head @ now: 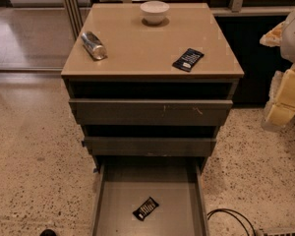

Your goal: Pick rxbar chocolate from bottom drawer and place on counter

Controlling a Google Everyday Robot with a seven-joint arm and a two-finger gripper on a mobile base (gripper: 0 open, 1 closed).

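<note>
The rxbar chocolate, a small black bar with rows of white lettering, lies flat on the grey floor of the bottom drawer. That drawer is pulled out toward the camera. Above it, the tan counter forms the top of the cabinet. My gripper hangs at the right edge of the view, beside the cabinet and higher than the counter top. It is well away from the bar and holds nothing that I can see.
On the counter stand a white bowl at the back, a silver can on its side at the left, and a black bar with a white label at the right. A black cable lies on the floor at the lower right.
</note>
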